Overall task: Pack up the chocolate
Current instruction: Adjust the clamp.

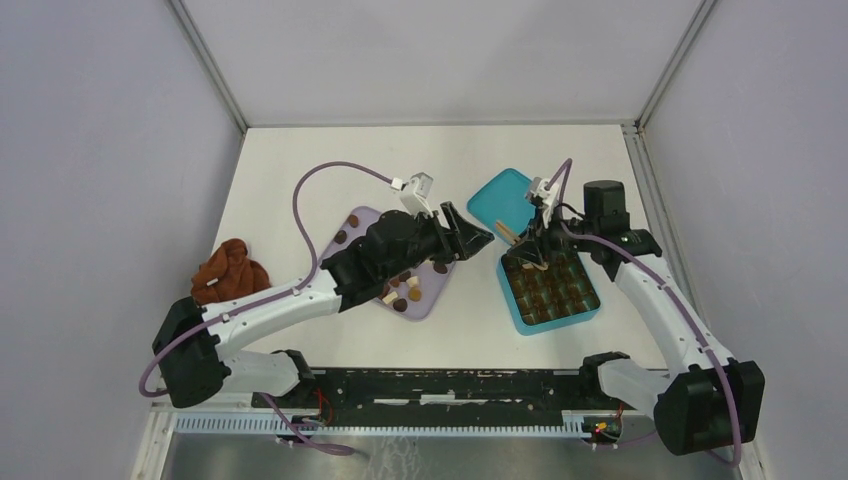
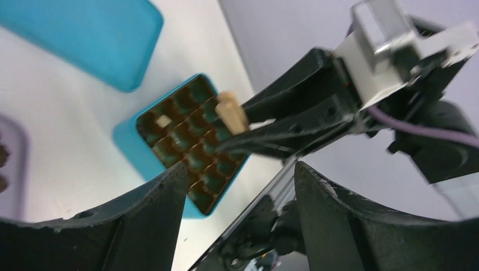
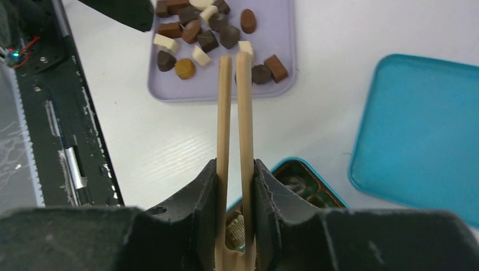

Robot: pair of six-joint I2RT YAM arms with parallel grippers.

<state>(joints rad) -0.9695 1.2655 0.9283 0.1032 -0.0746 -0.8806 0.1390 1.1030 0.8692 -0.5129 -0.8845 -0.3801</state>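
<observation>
Several small chocolates (image 1: 405, 290), dark, mid brown and cream, lie on a lilac tray (image 1: 366, 217); they also show in the right wrist view (image 3: 217, 36). The teal box (image 1: 550, 292) with brown compartments stands right of the tray, and one cream piece (image 2: 164, 121) lies in it. My right gripper (image 1: 532, 246) is shut on wooden tongs (image 3: 235, 113) above the box's far-left corner. The tong tips point at the tray with nothing between them. My left gripper (image 1: 478, 238) is open and empty between tray and box, its jaws wide apart (image 2: 240, 195).
The teal lid (image 1: 503, 198) lies flat behind the box, also visible in the right wrist view (image 3: 418, 124). A rust-brown cloth lump (image 1: 230, 272) sits at the table's left edge. The black base rail (image 1: 440, 385) runs along the near edge.
</observation>
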